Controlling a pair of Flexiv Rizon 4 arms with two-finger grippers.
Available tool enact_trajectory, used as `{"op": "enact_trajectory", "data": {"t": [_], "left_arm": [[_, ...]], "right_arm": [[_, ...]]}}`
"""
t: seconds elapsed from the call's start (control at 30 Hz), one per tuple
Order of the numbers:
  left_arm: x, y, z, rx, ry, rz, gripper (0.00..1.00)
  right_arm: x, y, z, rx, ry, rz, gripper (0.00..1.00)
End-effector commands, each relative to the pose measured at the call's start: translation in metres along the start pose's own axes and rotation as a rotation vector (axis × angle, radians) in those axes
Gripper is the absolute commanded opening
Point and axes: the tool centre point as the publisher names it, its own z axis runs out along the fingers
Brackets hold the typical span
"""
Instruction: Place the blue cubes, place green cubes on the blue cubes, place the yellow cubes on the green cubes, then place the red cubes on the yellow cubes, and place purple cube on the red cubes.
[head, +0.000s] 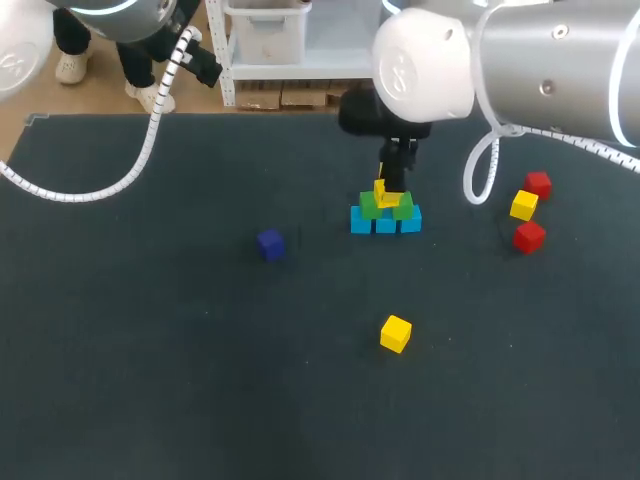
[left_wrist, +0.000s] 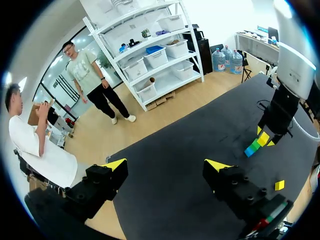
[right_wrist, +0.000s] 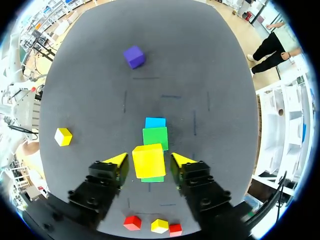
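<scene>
With my right gripper (right_wrist: 149, 159) around the solid yellow cube (right_wrist: 148, 161) over the two green cubes (right_wrist: 155, 138), clamped or loose I cannot tell, any sideways drag could topple it.

Three blue cubes (head: 385, 222) form one row with small gaps. Two green cubes (head: 371, 207) sit on it. Top yellow cube (head: 381, 190) is tilted above them. From this stack: purple cube (head: 270, 243) at 9 o'clock, loose yellow cube (head: 395, 333) at 6 o'clock, third yellow cube (head: 523, 205) between two red cubes (head: 538, 184) at 3 o'clock.

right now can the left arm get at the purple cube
Probably yes: the purple cube sits alone, well left of the cube stack where the right gripper is, and the left gripper is open and empty, with nothing between.
</scene>
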Motion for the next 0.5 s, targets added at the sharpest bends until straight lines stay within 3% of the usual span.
{"op": "enact_trajectory", "data": {"t": [0.03, 0.2, 0.3, 0.33, 0.37, 0.5], "left_arm": [[0.0005, 0.0004, 0.0, 0.001, -0.001, 0.001, 1.0], [0.0005, 0.0004, 0.0, 0.001, -0.001, 0.001, 1.0], [0.0005, 0.0004, 0.0, 0.001, -0.001, 0.001, 1.0], [0.0005, 0.0004, 0.0, 0.001, -0.001, 0.001, 1.0], [0.0005, 0.0004, 0.0, 0.001, -0.001, 0.001, 1.0], [0.0005, 0.0004, 0.0, 0.001, -0.001, 0.001, 1.0]], "right_arm": [[0.0006, 0.0004, 0.0005, 0.003, -0.003, 0.001, 1.0], [0.0007, 0.0001, 0.0006, 0.003, -0.005, 0.002, 1.0], [0.0005, -0.0001, 0.0011, 0.004, -0.015, 0.006, 0.74], [0.0003, -0.0003, 0.0014, 0.004, -0.018, 0.006, 0.56], [-0.0003, -0.0007, 0.0018, 0.003, -0.019, 0.006, 0.49], [-0.0017, -0.001, 0.0023, 0.005, -0.022, 0.005, 0.45]]}}
